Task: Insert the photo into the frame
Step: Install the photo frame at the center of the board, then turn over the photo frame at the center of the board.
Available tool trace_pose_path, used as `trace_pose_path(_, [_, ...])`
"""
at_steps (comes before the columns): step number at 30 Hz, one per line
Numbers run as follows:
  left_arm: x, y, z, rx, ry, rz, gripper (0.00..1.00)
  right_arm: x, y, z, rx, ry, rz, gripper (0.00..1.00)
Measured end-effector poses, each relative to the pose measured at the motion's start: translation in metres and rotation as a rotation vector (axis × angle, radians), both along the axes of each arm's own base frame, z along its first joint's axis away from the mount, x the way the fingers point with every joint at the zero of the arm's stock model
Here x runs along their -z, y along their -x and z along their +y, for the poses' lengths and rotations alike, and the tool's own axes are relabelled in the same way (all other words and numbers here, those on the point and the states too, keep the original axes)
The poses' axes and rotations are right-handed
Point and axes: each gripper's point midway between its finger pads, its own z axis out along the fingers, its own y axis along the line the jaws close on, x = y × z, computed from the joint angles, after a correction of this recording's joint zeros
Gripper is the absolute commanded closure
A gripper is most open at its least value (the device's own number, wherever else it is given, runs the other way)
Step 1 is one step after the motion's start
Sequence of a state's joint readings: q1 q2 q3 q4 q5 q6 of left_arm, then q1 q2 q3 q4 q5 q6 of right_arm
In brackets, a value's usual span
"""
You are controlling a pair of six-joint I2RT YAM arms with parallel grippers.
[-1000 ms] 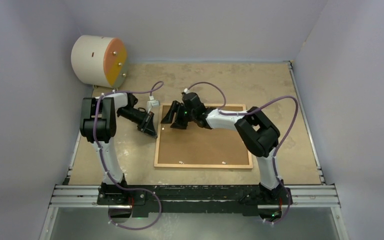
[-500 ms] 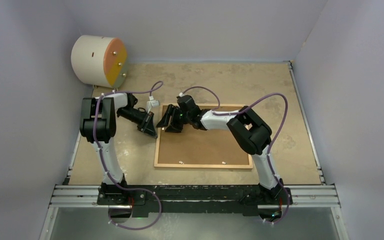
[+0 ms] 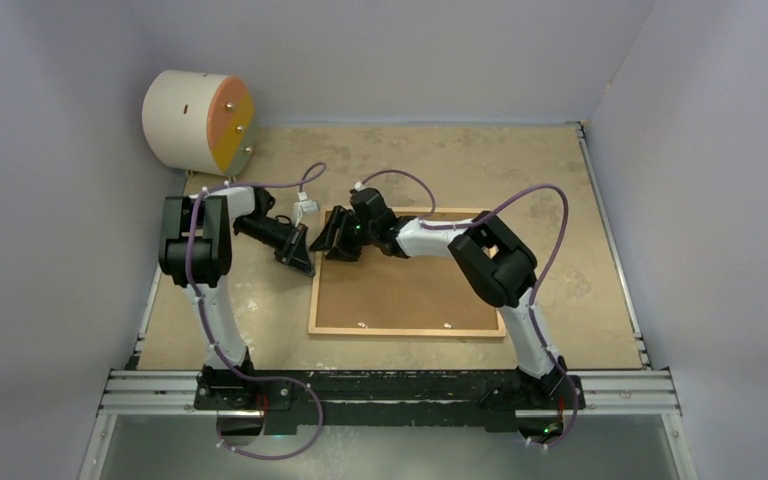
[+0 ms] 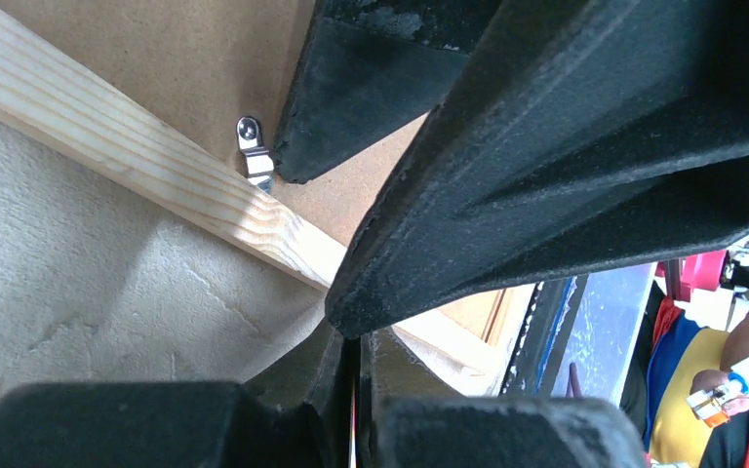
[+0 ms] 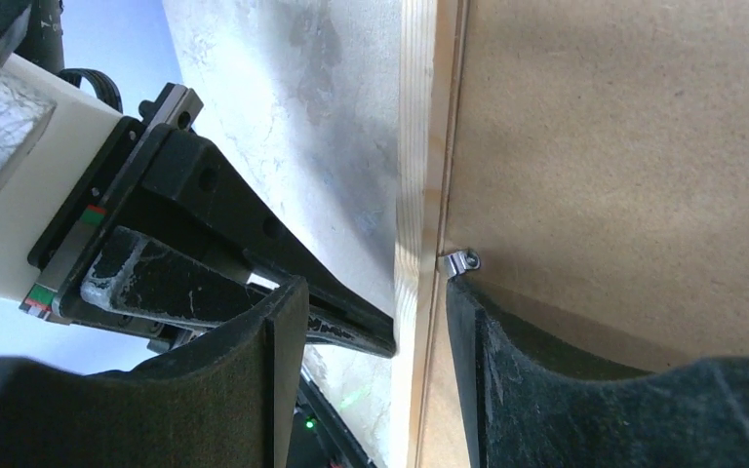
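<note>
Sliding left, the right tool (image 3: 338,236) now straddles the pale wooden rail of the frame (image 3: 408,330), jaws half apart; the left tool (image 3: 302,260) sits pinched shut alongside. Frame lies flat on the mottled worktop (image 3: 520,170), brown fibreboard back (image 3: 410,290) up.

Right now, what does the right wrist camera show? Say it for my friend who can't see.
The open right hand straddles one edge of the light-wood frame, with one black finger over the table and one over the brown backing sheet beside a small metal clip. The shut left hand points at the frame's outer side.
</note>
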State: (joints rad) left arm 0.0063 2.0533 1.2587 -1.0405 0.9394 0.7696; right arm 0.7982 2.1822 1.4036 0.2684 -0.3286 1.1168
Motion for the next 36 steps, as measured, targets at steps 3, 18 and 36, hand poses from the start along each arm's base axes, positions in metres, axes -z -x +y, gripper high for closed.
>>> trace_pose_path(3, [0.0,0.0,0.0,0.0,0.0,-0.001,1.0,0.001,-0.002,0.003,0.0,-0.003,-0.002,0.43])
trace_pose_path(18, [0.0,0.0,0.0,0.008,-0.003,-0.018,1.0,-0.002,0.001,0.001,-0.009,-0.005,-0.007,0.4])
trace_pose_path(36, [-0.022,-0.019,0.023,0.036,-0.088,-0.196,0.44,-0.06,0.087,-0.11,-0.38,0.314,-0.458,0.32])
